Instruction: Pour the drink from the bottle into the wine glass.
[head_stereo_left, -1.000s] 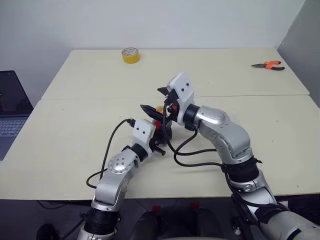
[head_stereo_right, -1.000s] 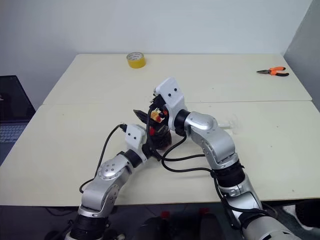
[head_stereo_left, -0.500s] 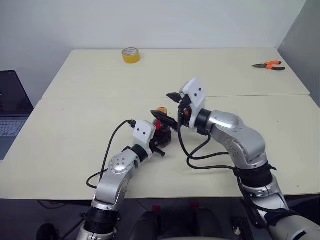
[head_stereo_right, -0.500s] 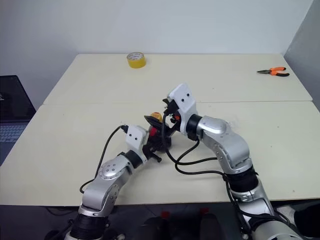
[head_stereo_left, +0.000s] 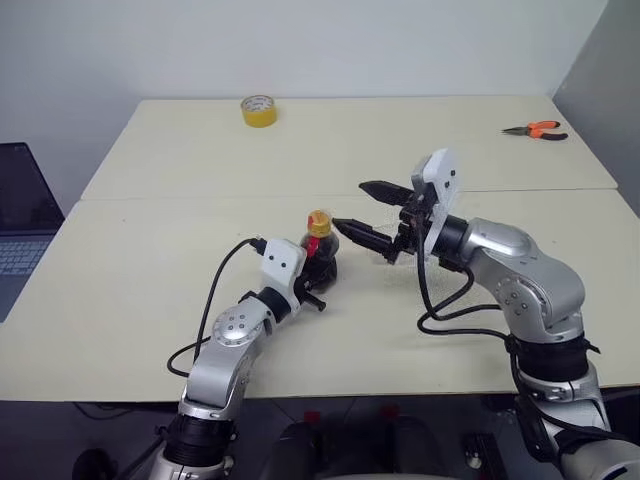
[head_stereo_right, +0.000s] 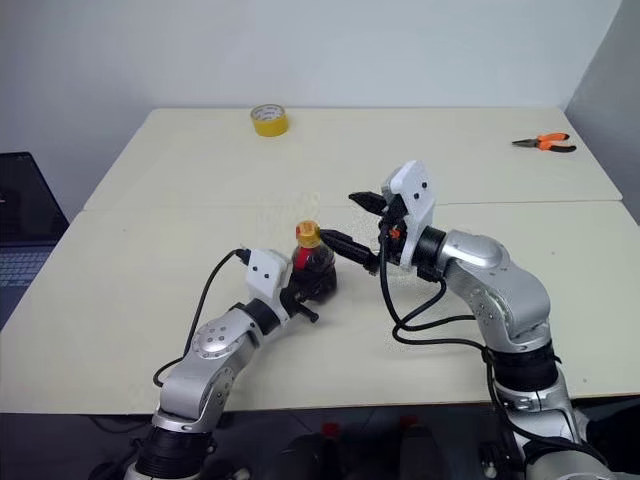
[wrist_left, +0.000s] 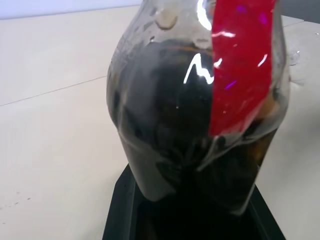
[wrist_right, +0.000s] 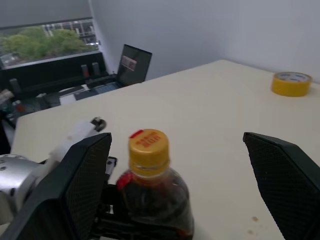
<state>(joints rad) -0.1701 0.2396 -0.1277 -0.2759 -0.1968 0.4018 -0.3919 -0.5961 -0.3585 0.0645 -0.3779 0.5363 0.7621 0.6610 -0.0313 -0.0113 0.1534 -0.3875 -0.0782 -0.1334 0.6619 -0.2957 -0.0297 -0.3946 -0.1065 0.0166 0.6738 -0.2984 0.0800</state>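
From the head camera, a small squat clear plastic bottle (head_stereo_left: 320, 252) with a yellow cap and red neck label stands upright near the middle of the smooth cream table (head_stereo_left: 120, 260). The left gripper (head_stereo_left: 318, 275) is closed around its rounded lower body. The dark brown cola-like drink (head_stereo_right: 316, 272) fills the belly of the bottle. The right gripper (head_stereo_left: 366, 212) hangs level just beside the bottle's cap, apart from it, its two black tapered fingers spread wide with nothing between them. A yellow roll of tape (head_stereo_left: 259, 110) lies at the far edge, and orange-handled pliers (head_stereo_left: 536, 130) lie at the far right corner. A dark laptop (head_stereo_left: 22, 215) sits off the table's left side.

The left wrist camera shows the bottle's glossy curved wall up close, wet drops inside above the dark liquid, the shiny red label running down one side, a black finger pad (wrist_left: 125, 210) pressed at its base.

The right wrist camera shows two black, finely textured fingers (wrist_right: 82, 187) standing far apart either side of the ribbed yellow cap (wrist_right: 148, 151).
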